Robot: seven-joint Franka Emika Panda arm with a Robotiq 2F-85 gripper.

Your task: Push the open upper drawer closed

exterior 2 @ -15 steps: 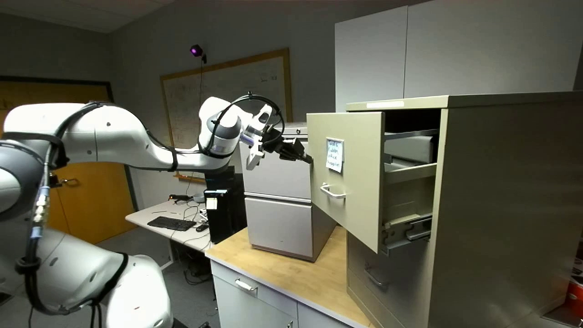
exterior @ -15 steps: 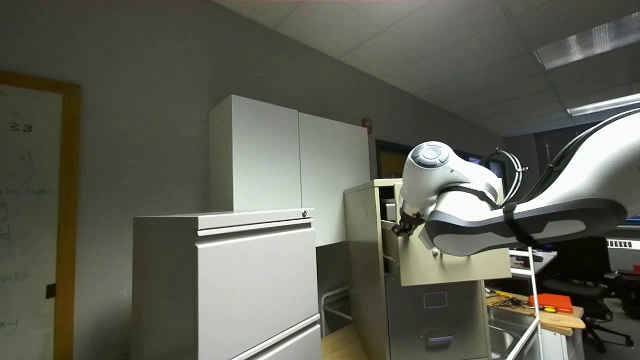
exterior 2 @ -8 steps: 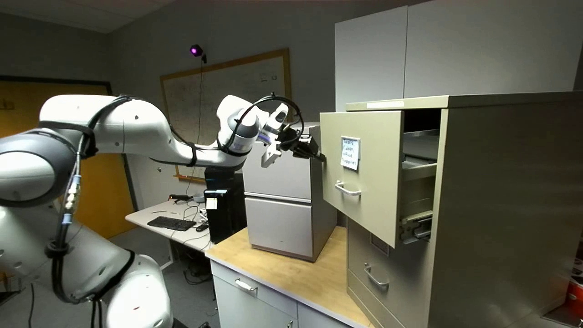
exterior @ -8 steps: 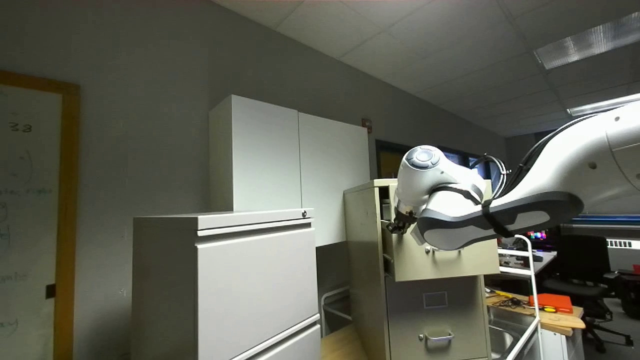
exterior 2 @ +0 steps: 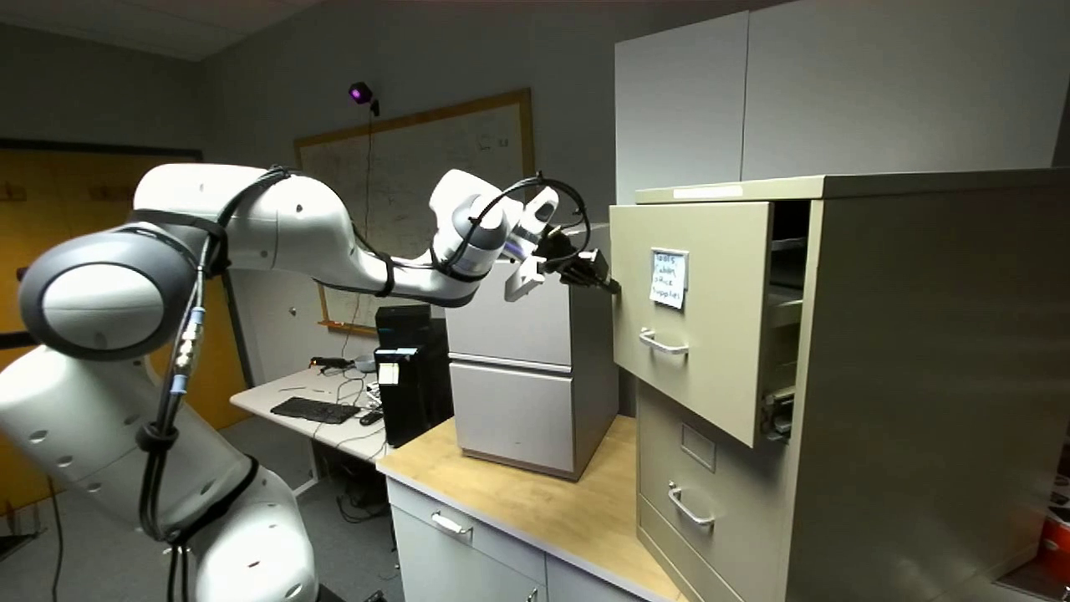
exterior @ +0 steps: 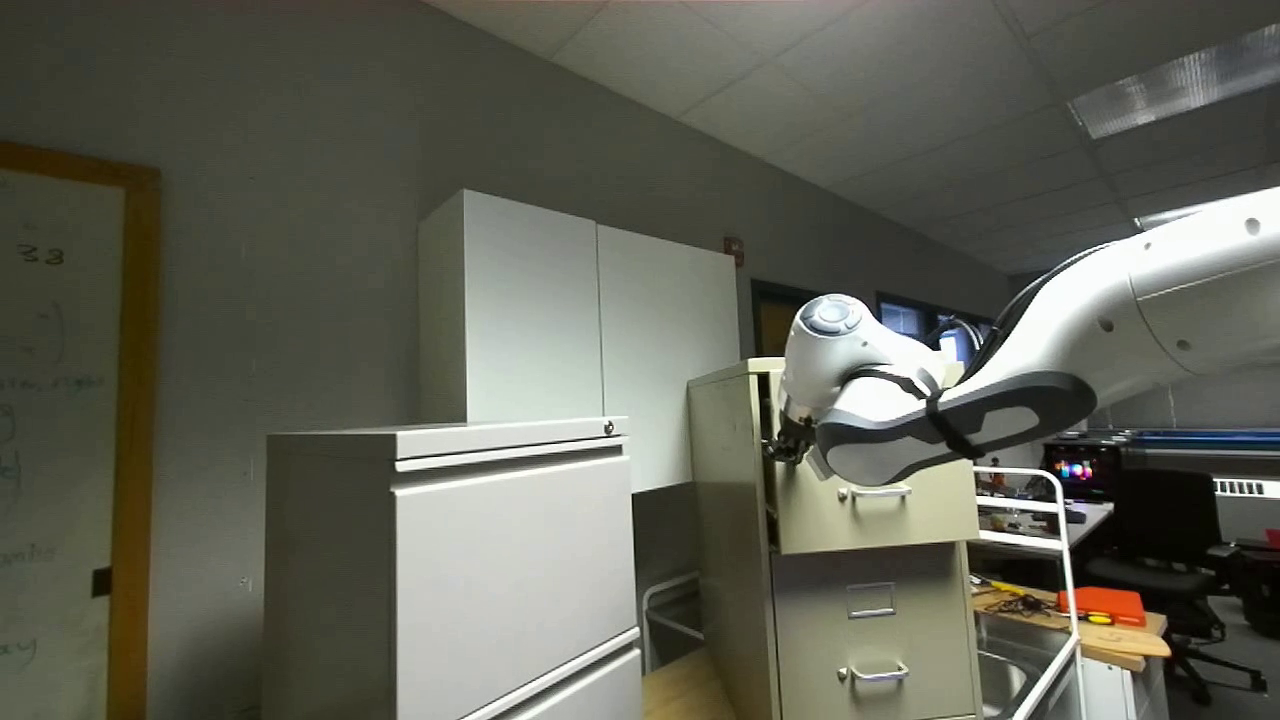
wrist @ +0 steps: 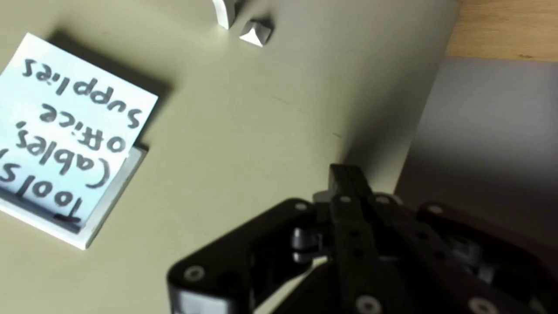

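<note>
The upper drawer, with a flat cream front, is partly open on the tall beige filing cabinet in both exterior views (exterior: pixel 930 515) (exterior 2: pixel 723 326). A narrow gap shows behind its front. The front fills much of the wrist view (wrist: pixel 226 144), with a handwritten label (wrist: pixel 69 131) and part of the handle (wrist: pixel 223 13). My gripper (exterior 2: pixel 613 287) is at the front's side edge, above handle height, and appears to touch it. In the wrist view the gripper (wrist: pixel 350 174) has its fingertips together with nothing between them. It also shows in an exterior view (exterior: pixel 785 450), partly dark.
The filing cabinet (exterior 2: pixel 928 359) has shut lower drawers below. A light-grey cabinet (exterior 2: pixel 510 418) stands beside it on a wooden counter (exterior 2: pixel 501 493). White wall cabinets (exterior: pixel 530 310) hang behind. A white metal frame (exterior: pixel 1065 560) stands by the sink.
The upper drawer has slid further into the filing cabinet, and its gap has narrowed. My gripper and arm have moved along with it toward the cabinet, staying at the same edge of the front.
</note>
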